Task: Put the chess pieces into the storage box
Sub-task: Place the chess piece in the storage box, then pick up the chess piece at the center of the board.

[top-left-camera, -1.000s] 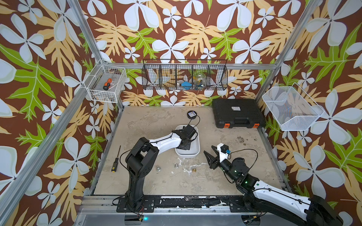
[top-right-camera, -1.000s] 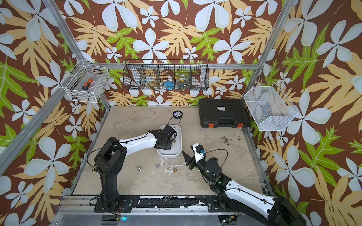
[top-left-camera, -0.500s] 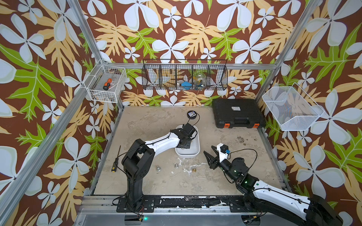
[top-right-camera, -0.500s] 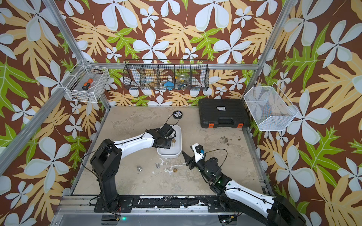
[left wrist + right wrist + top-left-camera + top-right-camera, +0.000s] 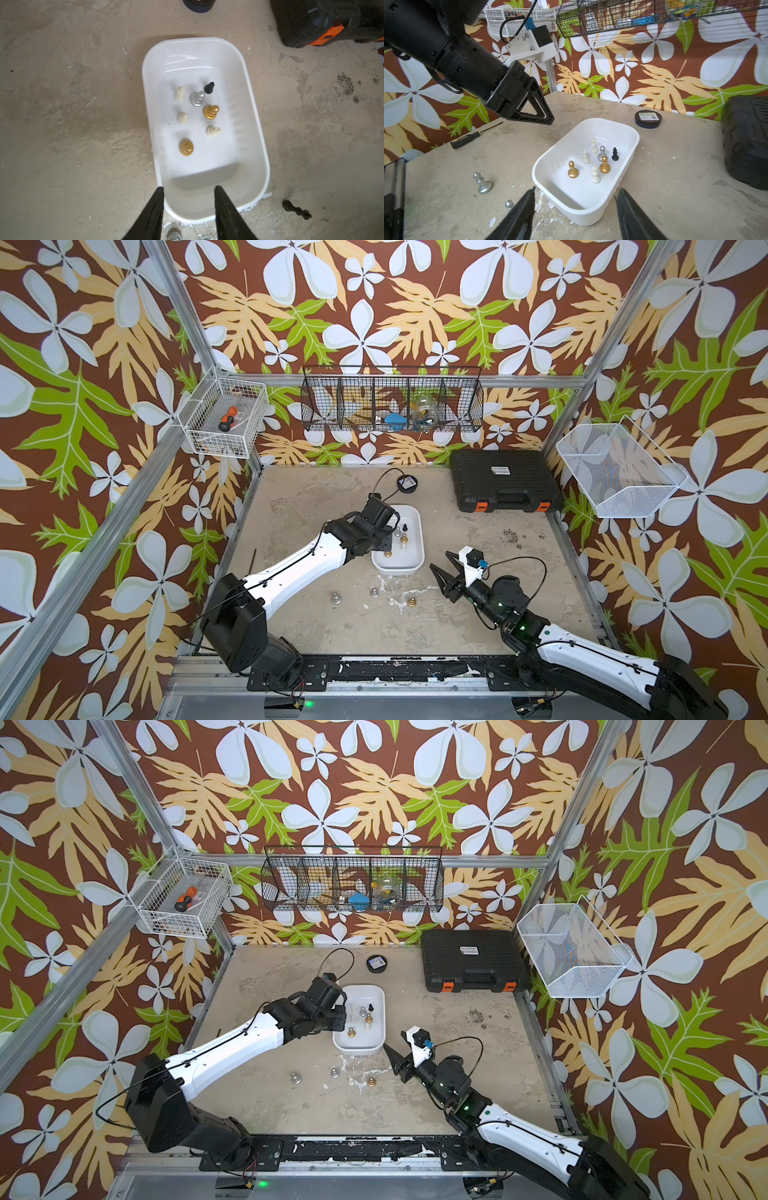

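Note:
The white storage box (image 5: 399, 572) (image 5: 257, 124) sits mid-table, and several chess pieces stand in it: two gold (image 5: 186, 147), one silver (image 5: 197, 98), one black (image 5: 208, 88), the others cream. My left gripper (image 5: 188, 188) (image 5: 386, 538) hangs open and empty over the box's left rim. More pieces are on the table in front of the box: two silver (image 5: 336, 598) (image 5: 482, 184), one gold (image 5: 411, 601), one small cream (image 5: 391, 601). A black piece (image 5: 296, 209) lies on its side beside the box. My right gripper (image 5: 576, 191) (image 5: 439, 561) is open and empty, just right of the box's front end.
A black hard case (image 5: 505, 481) lies at the back right, and a black round puck (image 5: 407, 482) sits behind the box. A screwdriver (image 5: 475, 136) lies near the table's left edge. Wire baskets (image 5: 226, 418) hang on the walls.
My left gripper's jaws have opened, and the arm has risen higher over the box. The right arm has not moved.

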Robot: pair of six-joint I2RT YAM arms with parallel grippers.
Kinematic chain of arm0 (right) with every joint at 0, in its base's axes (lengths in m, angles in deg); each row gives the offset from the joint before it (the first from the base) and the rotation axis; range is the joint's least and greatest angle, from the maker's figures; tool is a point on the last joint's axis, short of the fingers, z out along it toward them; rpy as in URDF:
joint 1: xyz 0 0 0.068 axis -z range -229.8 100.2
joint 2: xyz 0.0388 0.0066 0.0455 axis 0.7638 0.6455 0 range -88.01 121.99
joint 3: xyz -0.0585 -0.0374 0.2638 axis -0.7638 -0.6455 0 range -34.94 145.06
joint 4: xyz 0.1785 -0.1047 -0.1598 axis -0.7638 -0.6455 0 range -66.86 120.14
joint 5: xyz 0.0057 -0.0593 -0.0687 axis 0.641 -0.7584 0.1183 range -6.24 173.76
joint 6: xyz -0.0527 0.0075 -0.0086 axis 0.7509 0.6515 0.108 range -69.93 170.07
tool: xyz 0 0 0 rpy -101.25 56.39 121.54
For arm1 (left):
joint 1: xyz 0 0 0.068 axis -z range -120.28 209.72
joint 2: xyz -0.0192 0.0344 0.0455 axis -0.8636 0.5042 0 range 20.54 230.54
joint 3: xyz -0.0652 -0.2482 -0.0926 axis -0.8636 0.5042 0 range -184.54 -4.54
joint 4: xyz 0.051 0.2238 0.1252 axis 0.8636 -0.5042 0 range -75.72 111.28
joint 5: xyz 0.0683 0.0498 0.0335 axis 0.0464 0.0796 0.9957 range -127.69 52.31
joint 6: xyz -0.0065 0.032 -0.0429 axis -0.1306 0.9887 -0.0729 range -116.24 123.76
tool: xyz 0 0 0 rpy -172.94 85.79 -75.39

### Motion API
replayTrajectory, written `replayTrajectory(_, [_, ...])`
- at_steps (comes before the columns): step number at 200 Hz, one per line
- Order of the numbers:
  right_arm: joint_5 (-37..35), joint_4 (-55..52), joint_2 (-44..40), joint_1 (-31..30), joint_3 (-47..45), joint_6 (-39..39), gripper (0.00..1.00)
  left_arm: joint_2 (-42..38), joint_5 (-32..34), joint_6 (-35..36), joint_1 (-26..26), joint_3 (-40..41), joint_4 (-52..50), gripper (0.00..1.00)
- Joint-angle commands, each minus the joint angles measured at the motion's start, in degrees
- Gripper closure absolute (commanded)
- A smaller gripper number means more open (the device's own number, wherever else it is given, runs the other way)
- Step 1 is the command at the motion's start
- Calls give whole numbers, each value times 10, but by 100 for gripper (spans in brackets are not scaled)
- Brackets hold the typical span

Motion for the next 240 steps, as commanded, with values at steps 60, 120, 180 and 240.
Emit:
replayTrajectory(60, [155, 29, 144, -76, 75, 47, 38, -123, -23, -60, -88, 138, -99, 57])
replayTrajectory(120, [232, 44, 225, -102, 107, 59, 38, -158, -27, -91, -118, 207, -115, 57])
replayTrajectory(180, [199, 0, 259, -136, 137, 95, 38, -165, -66, -100, -119, 271, -92, 57])
replayTrajectory(240, [174, -11, 258, -136, 144, 100, 37, -155, -87, -91, -118, 284, -67, 65])
